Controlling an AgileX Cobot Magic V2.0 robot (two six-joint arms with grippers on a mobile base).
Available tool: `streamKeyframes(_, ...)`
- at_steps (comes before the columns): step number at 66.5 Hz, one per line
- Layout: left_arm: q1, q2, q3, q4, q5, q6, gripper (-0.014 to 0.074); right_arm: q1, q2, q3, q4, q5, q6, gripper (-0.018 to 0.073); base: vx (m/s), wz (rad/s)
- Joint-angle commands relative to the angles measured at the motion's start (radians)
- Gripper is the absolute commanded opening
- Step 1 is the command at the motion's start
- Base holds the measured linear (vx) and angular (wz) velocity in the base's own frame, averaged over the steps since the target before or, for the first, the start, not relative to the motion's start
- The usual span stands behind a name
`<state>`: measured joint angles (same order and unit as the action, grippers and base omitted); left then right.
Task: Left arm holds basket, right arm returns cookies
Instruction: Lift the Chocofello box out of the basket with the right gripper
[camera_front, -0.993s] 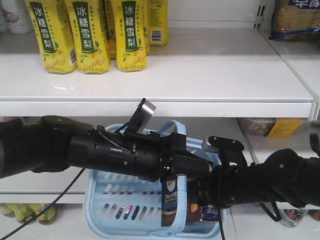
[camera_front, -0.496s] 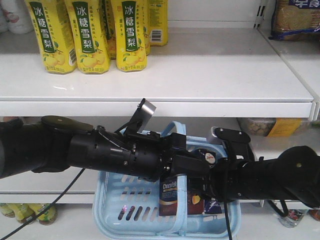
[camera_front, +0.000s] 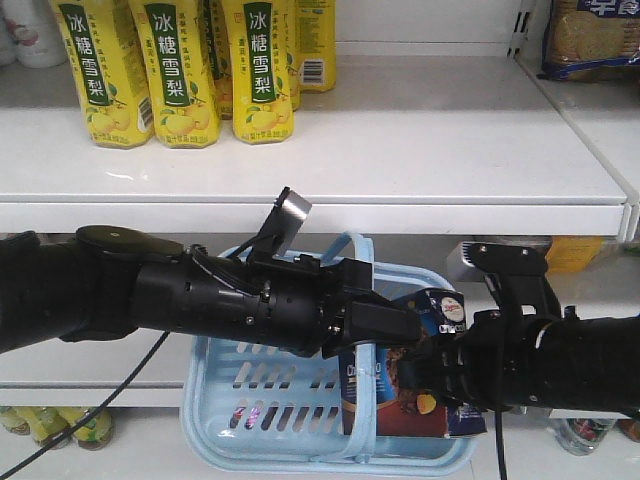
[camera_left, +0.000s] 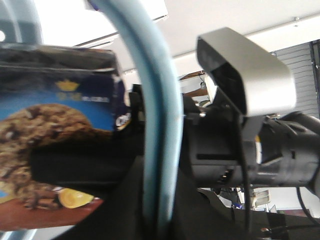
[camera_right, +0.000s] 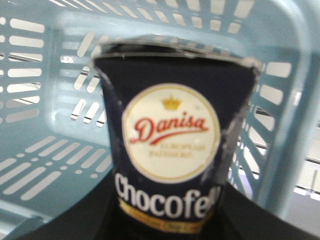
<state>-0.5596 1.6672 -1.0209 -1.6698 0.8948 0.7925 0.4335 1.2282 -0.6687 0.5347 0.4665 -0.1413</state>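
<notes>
**A:** How far along is it?

**B:** From 9 o'clock the left arm (camera_front: 200, 300) reaches in. The left gripper (camera_front: 385, 325) is closed round a handle of the basket (camera_front: 260, 405), which hangs in front of the lower shelves.

**A:** And the cookies (camera_front: 395, 385)?

**B:** At 5 o'clock, upright, with the lower part inside the basket's right end and the top above the rim. The right gripper (camera_front: 432, 362) pinches the box, on the right arm (camera_front: 570, 365) coming from 3 o'clock.

**A:** What's left?

**B:** I judge the hold and the grasp done. Lifting the box clear and setting it on the shelf (camera_front: 420, 150) at 12 o'clock remain.
</notes>
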Motion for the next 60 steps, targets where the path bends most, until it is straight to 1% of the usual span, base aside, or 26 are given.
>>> streamKeyframes(1,0.01,-0.038,-0.029,-0.11,-0.022,-0.001,-0.0003,-0.005,-0.068,-0.032,-0.107,-0.018,0.1,0.0167,0.0,0.0)
streamKeyframes(9,0.01,-0.038,-0.029,-0.11,-0.022,-0.001,-0.0003,-0.005,-0.129,-0.032,-0.182,0.017,0.159,0.0167,0.0,0.0)
streamKeyframes(25,0.01,-0.038,-0.029,-0.11,-0.022,-0.001,-0.0003,-0.005,-0.285,-0.032,-0.269,0.09,0.223,0.0167,0.0,0.0)
streamKeyframes(32,0.01,-0.038,-0.029,-0.11,-0.022,-0.001,-0.0003,-0.005,-0.361,-0.032,-0.301,0.148,0.255,0.0167,0.0,0.0)
streamKeyframes(39,0.01,-0.038,-0.029,-0.11,-0.022,-0.001,-0.0003,-0.005,-0.441,-0.032,-0.308,0.187,0.259,0.0167,0.0,0.0)
streamKeyframes(50,0.01,-0.038,-0.029,-0.11,-0.022,-0.001,-0.0003,-0.005,-0.582,-0.036,-0.314,0.182,0.278,0.0167,0.0,0.0)
streamKeyframes(55,0.01,-0.038,-0.029,-0.11,-0.022,-0.001,-0.0003,-0.005,-0.624,-0.062,-0.345,0.174,0.294,0.0167,0.0,0.0)
streamKeyframes(60,0.01,-0.038,-0.029,-0.11,-0.022,-0.001,-0.0003,-0.005,-0.644,-0.117,-0.403,0.174,0.319,0.0167,0.0,0.0)
